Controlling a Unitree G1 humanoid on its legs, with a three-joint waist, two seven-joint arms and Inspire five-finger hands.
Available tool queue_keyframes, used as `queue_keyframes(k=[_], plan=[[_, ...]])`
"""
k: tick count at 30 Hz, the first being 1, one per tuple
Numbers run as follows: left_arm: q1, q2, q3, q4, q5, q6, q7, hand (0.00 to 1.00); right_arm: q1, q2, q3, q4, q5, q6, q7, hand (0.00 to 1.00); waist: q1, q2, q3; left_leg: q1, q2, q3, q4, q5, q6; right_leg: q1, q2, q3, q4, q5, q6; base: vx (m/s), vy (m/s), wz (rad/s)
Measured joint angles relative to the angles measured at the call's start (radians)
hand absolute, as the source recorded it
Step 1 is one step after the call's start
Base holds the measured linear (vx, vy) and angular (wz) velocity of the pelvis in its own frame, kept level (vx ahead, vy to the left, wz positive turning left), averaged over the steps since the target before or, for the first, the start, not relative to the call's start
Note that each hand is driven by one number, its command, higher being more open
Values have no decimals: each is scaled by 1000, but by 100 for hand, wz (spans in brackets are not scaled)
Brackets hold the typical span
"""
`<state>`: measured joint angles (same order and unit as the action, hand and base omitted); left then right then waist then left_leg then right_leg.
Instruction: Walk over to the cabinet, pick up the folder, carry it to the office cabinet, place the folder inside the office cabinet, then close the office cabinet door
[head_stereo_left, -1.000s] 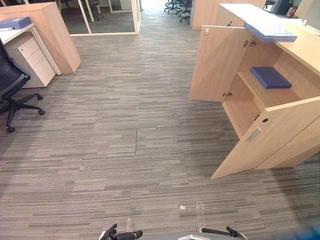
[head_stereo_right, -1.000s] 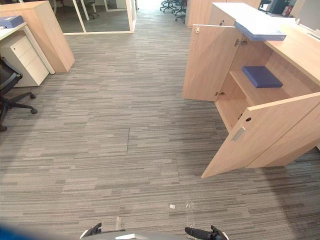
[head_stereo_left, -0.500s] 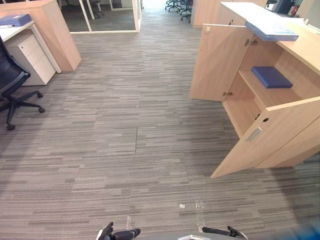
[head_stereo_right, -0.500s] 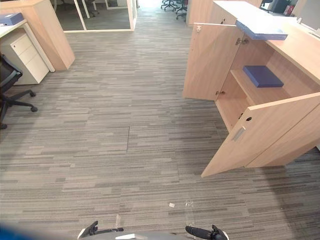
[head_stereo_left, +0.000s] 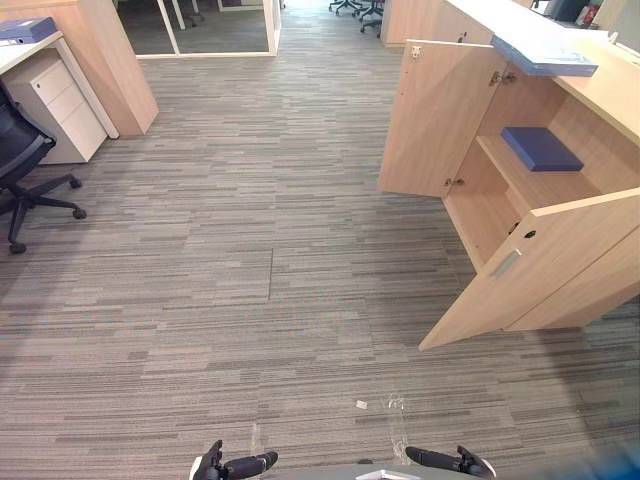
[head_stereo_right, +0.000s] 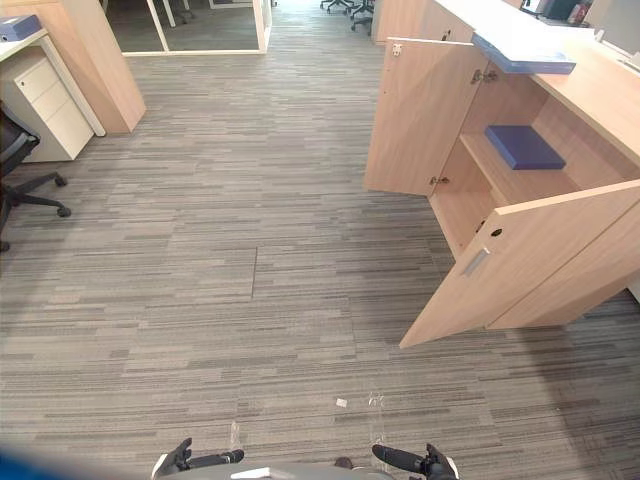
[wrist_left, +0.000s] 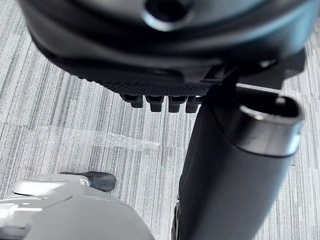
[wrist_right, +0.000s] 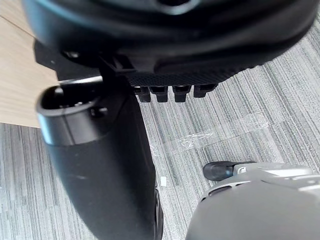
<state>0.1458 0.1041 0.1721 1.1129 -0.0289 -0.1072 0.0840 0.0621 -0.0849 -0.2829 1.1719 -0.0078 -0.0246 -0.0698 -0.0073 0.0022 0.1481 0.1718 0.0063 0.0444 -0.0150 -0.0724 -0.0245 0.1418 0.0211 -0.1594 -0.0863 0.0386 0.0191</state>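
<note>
At two o'clock the office cabinet (head_stereo_left: 612, 92) stands with its far door (head_stereo_left: 435, 120) and near door (head_stereo_left: 530, 270) swung wide, leaving the shelf (head_stereo_left: 520, 180) reachable. A blue folder (head_stereo_left: 541, 148) lies flat there, and a second folder (head_stereo_left: 545, 57) overhangs the top. Our left hand (wrist_left: 150, 55) and right hand (wrist_right: 165, 45) hang empty over the carpet (head_stereo_left: 250, 250), fingers slack. We stand well short of the doors, which we judge are the last step, after picking up the folder and putting it inside.
</note>
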Motion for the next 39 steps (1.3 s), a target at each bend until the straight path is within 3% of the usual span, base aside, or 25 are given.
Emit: queue_keyframes(k=[10,12,13,14,15,16,17,19,21,23,25,26,27,28,29,30,31,32,33,34,35,37,39], plan=[[-8,2,26,-1,4,0,-2,100,-9,0,35,-6,-31,1,7,100,2,-16,16,-21,0,3,21,-8,-1,-9,-2,0,2,1,-2,-5,2,1],[-15,0,48,-21,4,1,5,100,-10,4,39,-30,-30,1,12,100,3,-17,29,-107,7,4,153,-62,-6,-41,-4,-10,26,-11,-15,-48,0,11],[-17,-9,51,-42,4,2,16,100,-8,-1,37,-48,-29,1,14,100,4,-6,50,-172,25,23,286,-115,-34,-58,-10,-62,72,-55,-36,-72,10,19],[-15,-14,61,-62,3,2,19,100,-5,-3,37,-55,-29,1,15,100,7,-3,66,-215,34,45,404,-136,-66,-58,-21,-92,99,-81,-34,-95,14,33],[-17,-33,103,-96,-1,-1,21,100,4,-3,37,-66,-28,2,13,100,7,-2,75,-306,57,84,597,-133,-76,-47,-32,-100,121,-103,-36,-37,32,30],[-11,-54,128,-135,-6,-16,29,100,10,-10,36,-69,-28,3,11,100,13,6,81,-393,108,126,785,-159,-58,-31,-41,-109,150,-127,-31,-6,19,24],[-11,-55,128,-135,-7,-20,31,100,11,-12,36,-69,-28,3,10,100,14,8,80,-404,116,130,800,-167,-56,-30,-44,-109,152,-129,-28,59,42,8],[-17,-54,126,-138,-9,-27,40,100,14,-13,26,-66,-28,5,6,100,24,7,79,-440,143,140,768,-178,-39,-9,-83,-108,159,-144,-4,110,99,2],[-31,-52,121,-138,-13,-27,54,100,11,-14,19,-59,-28,9,3,100,25,6,78,-464,169,121,580,-156,-43,3,-137,-103,166,-162,34,199,192,3],[-27,-51,117,-137,-35,-36,79,100,8,-19,14,-46,-28,15,1,100,28,10,76,-470,204,42,334,-73,-68,17,-184,-82,177,-193,90,307,343,-15],[-24,-45,101,-134,-41,-36,86,100,2,-22,-9,-19,-28,16,-3,100,27,17,71,-455,213,-25,230,-35,-96,42,-214,-67,180,-218,137,322,390,-27],[-22,-41,75,-125,-42,-35,89,100,1,-33,-12,5,-28,18,-6,100,28,25,62,-434,201,-63,203,-11,-110,69,-250,-54,186,-240,179,500,644,-45],[-16,-21,60,-117,-43,-34,84,100,-4,-29,-23,28,-28,21,-6,100,28,-12,39,-442,128,-58,282,60,-127,83,-335,-39,198,-254,208,445,560,-56],[-18,-10,58,-116,-43,-34,85,100,-7,-20,-41,44,-28,22,-5,100,26,-37,21,-449,87,-56,325,56,-122,76,-375,-27,219,-243,219,576,680,-60],[-24,4,57,-95,-40,-25,88,100,-15,-2,-64,50,-25,22,0,100,17,-58,7,-438,36,-16,386,5,-66,38,-445,-6,324,-214,174,523,581,-59],[-29,10,43,-84,-39,-19,91,100,-26,3,-84,49,-13,24,6,100,14,-60,8,-393,8,22,396,-18,-29,-8,-491,14,437,-165,97,633,704,-75],[-26,11,15,-86,-38,-18,92,100,-29,-3,-93,37,12,24,5,100,5,-49,1,-323,-26,61,362,-44,8,-74,-555,-10,580,-69,-50,523,584,-72],[-18,17,-12,-93,-37,-20,88,100,-31,-7,-93,11,14,18,0,100,-4,-46,-1,-261,-54,91,313,-50,36,-134,-615,-53,738,-24,-160,402,420,-55],[-22,20,-26,-95,-36,-20,83,100,-35,-8,-95,-4,15,15,-5,100,-13,-47,3,-215,-74,99,279,-48,45,-174,-651,-86,884,-37,-196,374,371,-33],[-29,20,-66,-96,-36,-21,80,100,-48,-21,-90,-11,16,12,-11,100,-26,-30,9,-124,-90,104,211,-46,62,-217,-665,-151,1090,-71,-206,407,424,-33],[-39,21,-122,-95,-14,-24,67,100,-53,-31,-84,-19,33,13,-11,100,-29,-3,9,-61,-87,113,163,-46,62,-244,-616,-218,1162,-122,-127,370,396,-35],[-61,24,-170,-87,30,-32,38,100,-75,-24,-68,-31,60,4,-1,100,-31,14,17,-6,-85,118,121,-46,62,-273,-533,-319,1126,-203,-34,299,286,-33],[-85,19,-197,-62,41,-35,15,100,-100,-14,-51,-38,66,2,-1,100,-41,17,49,47,-86,126,100,-46,62,-280,-463,-413,988,-255,1,329,188,-35]])
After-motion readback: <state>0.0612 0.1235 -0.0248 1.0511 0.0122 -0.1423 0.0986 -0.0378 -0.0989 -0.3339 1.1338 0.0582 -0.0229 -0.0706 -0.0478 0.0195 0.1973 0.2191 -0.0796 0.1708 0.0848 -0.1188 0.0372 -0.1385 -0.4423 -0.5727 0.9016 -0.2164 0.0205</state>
